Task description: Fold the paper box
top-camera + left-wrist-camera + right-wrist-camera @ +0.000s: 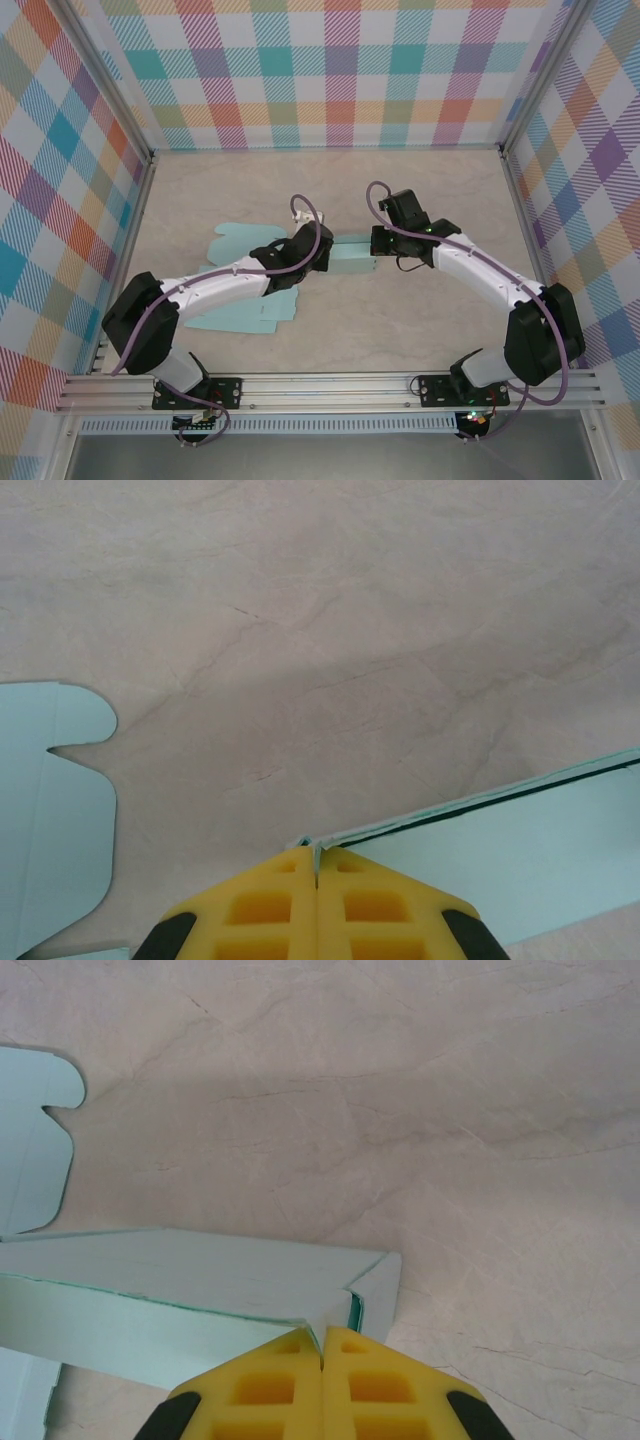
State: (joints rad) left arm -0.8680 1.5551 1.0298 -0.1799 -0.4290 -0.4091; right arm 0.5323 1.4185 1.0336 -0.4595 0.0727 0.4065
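Observation:
The pale teal paper box (352, 260) lies mid-table, partly raised between the two arms, with flat flaps (232, 243) spread out to the left. My left gripper (322, 252) is shut on the left end of the raised panel. In the left wrist view its yellow fingers (275, 900) pinch a thin paper edge, and the panel (520, 850) runs off to the right. My right gripper (381, 242) is shut on the right end. In the right wrist view the yellow fingers (375, 1385) clamp the top edge of the folded wall (150, 1300) beside a short end flap (376, 1295).
The marbled beige tabletop (330, 190) is walled by checked panels on three sides. A rounded flap of the box (50, 810) lies flat at the left of the left wrist view, and another (30, 1150) at the upper left of the right wrist view.

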